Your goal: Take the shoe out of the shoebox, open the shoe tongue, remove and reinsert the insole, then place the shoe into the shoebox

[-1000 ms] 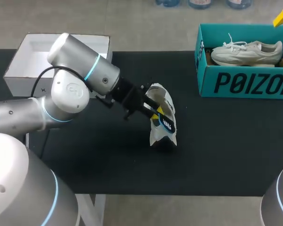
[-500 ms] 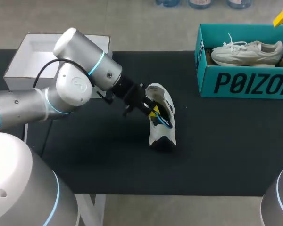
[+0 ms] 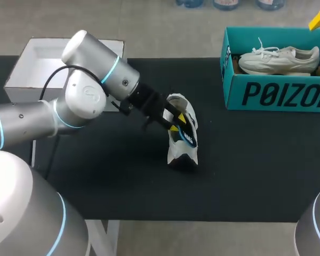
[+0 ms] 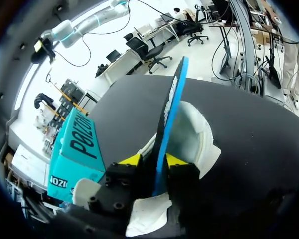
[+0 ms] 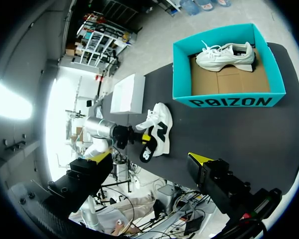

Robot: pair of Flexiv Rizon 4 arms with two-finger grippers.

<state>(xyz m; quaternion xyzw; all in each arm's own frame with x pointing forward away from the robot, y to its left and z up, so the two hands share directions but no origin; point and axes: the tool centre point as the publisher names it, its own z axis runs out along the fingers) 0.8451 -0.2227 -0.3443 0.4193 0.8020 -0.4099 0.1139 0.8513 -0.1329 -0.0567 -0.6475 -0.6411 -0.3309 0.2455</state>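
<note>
Insole step in hand; removal or reinsertion unclear. Left gripper clamps blue-black insole edge-on at mouth of white shoe, mid-tabletop. Teal shoebox at 2 o'clock. Right gripper spread wide, empty. Next move likely needs insole aligned with opening.

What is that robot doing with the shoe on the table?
The left gripper is shut on a thin black and blue insole, held on edge at the opening of a white shoe that lies on the black table. Whether the insole is going in or coming out cannot be told. The right gripper hangs open above the table, holding nothing. A second white shoe sits in the teal shoebox at the far right corner.
</note>
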